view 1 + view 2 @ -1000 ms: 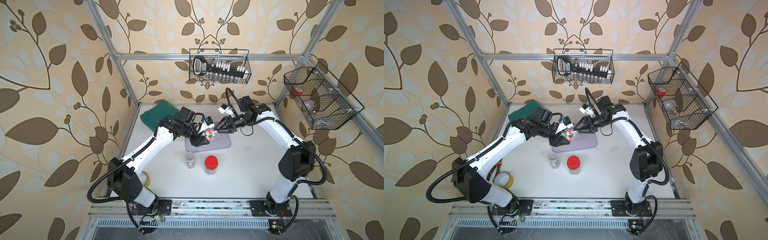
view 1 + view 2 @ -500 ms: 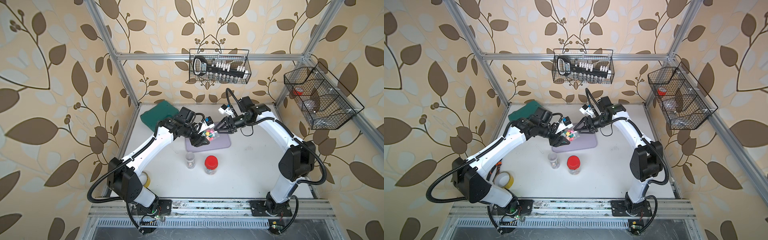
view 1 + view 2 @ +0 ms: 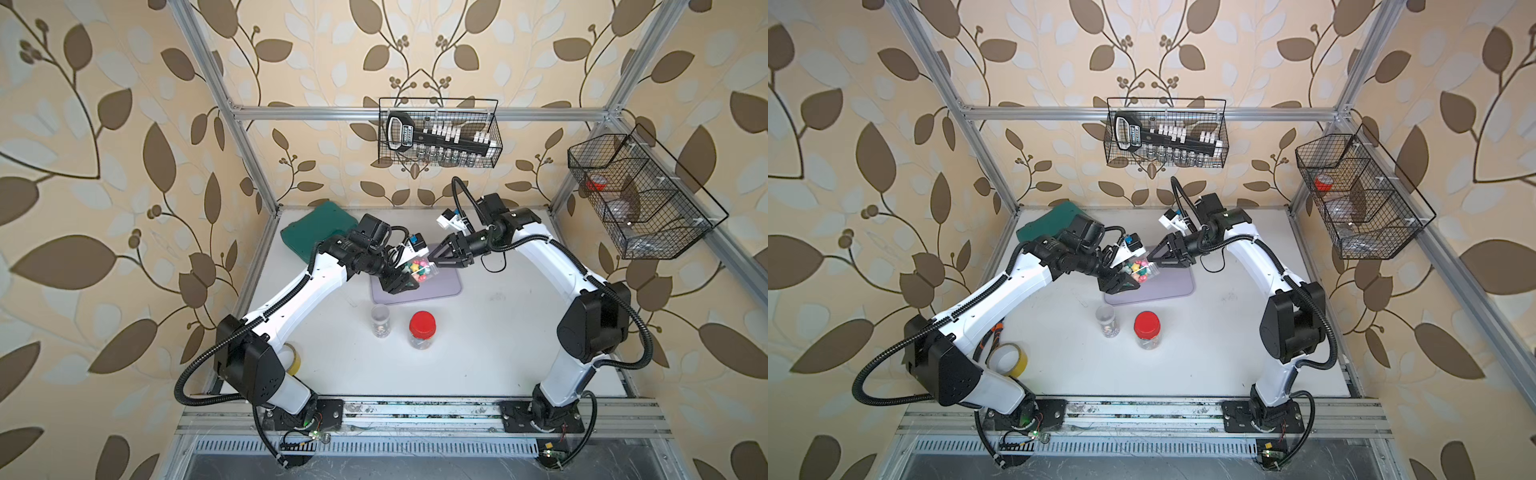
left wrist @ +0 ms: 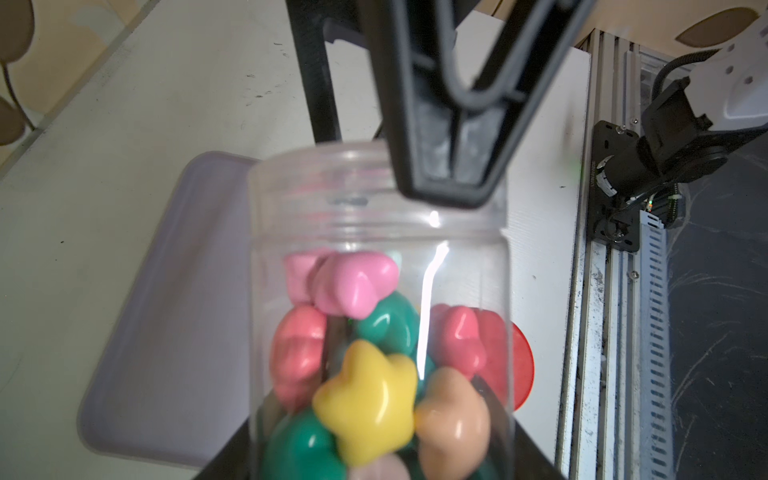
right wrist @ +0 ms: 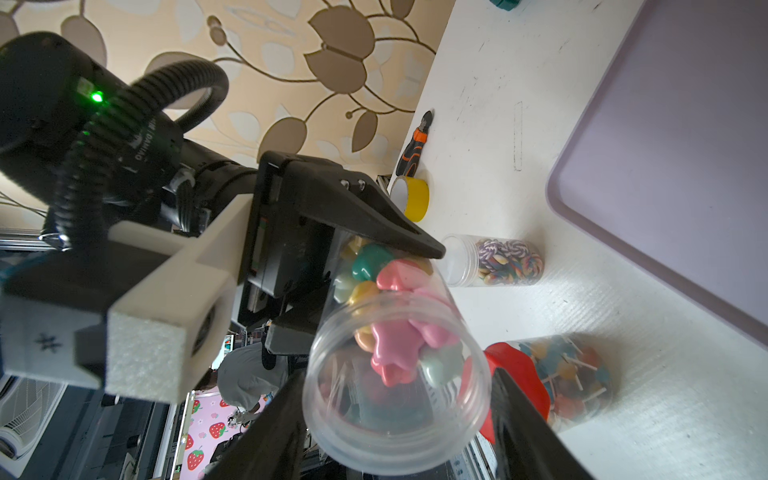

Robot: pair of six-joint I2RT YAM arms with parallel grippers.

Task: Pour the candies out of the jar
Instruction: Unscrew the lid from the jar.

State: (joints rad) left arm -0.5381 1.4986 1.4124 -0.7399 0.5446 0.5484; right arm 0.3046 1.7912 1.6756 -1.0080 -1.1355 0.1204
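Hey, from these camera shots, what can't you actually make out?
1. Whether the right gripper presses the jar: clear rim and dark fingers merge in the right wrist view; top views too small.
2. The jar's base: behind the left gripper in the right wrist view, cut off in the left wrist view.
3. The side basket's contents: behind mesh and too small in both top views.

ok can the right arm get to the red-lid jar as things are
Probably yes. The red-lid jar stands free on the table near the tray, with only the small jar beside it. The right gripper would first have to come away from the held jar in the left gripper.
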